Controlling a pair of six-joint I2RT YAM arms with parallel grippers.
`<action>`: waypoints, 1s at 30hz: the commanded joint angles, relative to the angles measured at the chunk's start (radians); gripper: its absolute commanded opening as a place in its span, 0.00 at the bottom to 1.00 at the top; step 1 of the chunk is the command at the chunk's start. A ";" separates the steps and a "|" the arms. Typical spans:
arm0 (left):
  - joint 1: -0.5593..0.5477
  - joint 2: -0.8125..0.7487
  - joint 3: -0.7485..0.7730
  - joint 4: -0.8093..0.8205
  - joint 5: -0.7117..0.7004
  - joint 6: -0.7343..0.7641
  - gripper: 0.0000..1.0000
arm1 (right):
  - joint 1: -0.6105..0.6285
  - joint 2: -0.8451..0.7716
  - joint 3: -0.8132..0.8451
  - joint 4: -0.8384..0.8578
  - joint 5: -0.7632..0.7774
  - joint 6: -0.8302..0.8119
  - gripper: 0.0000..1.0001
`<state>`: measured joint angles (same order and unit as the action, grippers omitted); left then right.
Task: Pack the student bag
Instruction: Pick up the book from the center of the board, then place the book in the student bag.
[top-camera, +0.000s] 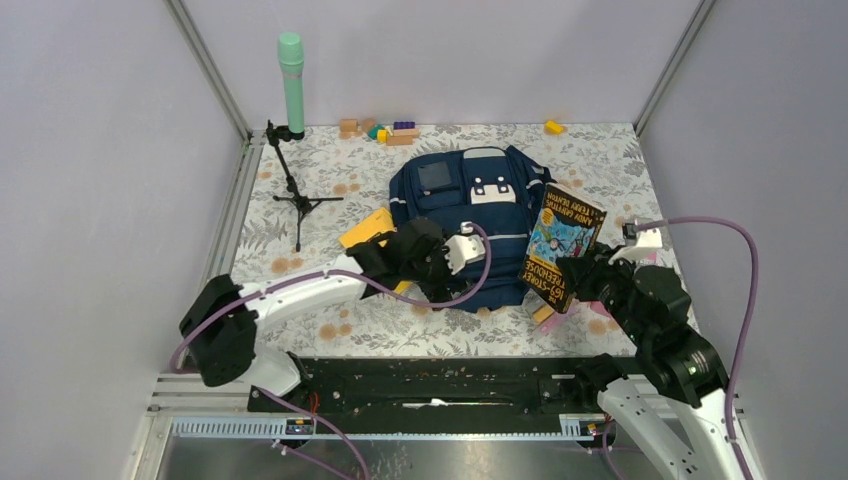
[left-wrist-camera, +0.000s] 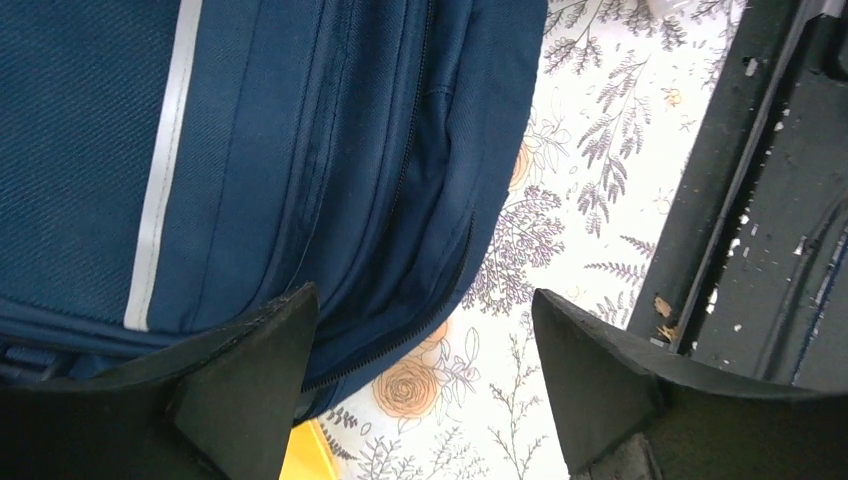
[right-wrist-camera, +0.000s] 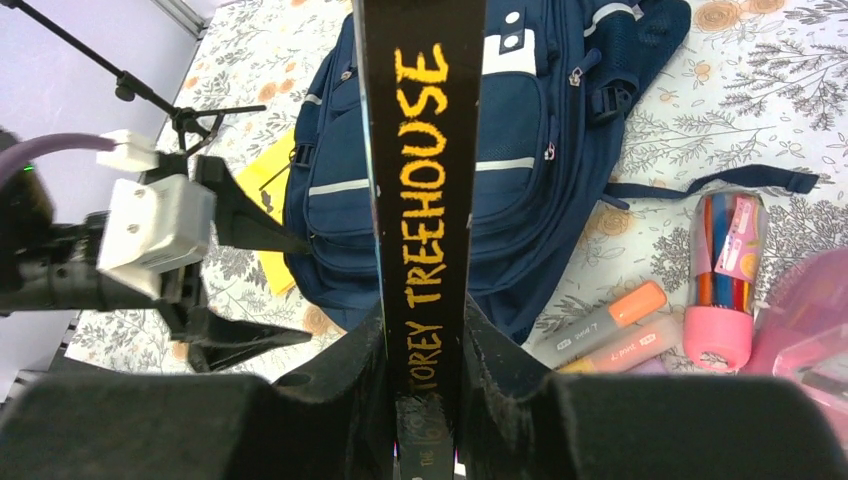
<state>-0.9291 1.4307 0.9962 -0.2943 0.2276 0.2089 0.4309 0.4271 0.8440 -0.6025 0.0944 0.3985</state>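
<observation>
The right gripper (right-wrist-camera: 420, 345) sits closest to its wrist camera, its two black fingers pinched on the lower spine of a Treehouse book (right-wrist-camera: 425, 150), which stands upright out of the jaws with the yellow title running up the black spine. Past the book lies the student bag (right-wrist-camera: 560, 190), flat on the flowered table (top-camera: 600, 160) with its front pockets and white patch facing up. From above, the book hangs raised and tilted just beside the bag's right edge, its cover turned up toward the top camera.

The left gripper (left-wrist-camera: 425, 310) is at the bag's near left corner with its jaws spread wide and gripping nothing. One finger is over the blue fabric by the zip, though whether it touches cannot be told. The other is over bare tablecloth, and the bag's side edge runs between them.

The left arm (top-camera: 300, 290) reaches low and forward from its base, bent toward the middle. The right arm (top-camera: 650, 300) is folded up, its wrist turned toward the bag.

A yellow folder (top-camera: 365, 228) pokes out at the bag's left. An orange highlighter (right-wrist-camera: 610, 315) and a pink pen tube (right-wrist-camera: 725, 270) lie right of the bag.
</observation>
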 joint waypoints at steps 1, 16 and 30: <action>-0.009 0.075 0.068 0.044 -0.046 0.040 0.80 | -0.004 -0.072 0.027 -0.005 0.007 0.014 0.00; -0.015 0.181 0.102 0.060 -0.236 -0.004 0.23 | -0.004 -0.124 0.102 -0.142 -0.092 0.032 0.00; 0.049 0.109 0.425 -0.054 -0.466 -0.262 0.00 | -0.004 -0.054 0.026 -0.224 -0.278 0.046 0.00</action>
<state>-0.9352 1.5848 1.2621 -0.3855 -0.1379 0.0471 0.4309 0.3202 0.9176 -0.9001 -0.0490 0.4240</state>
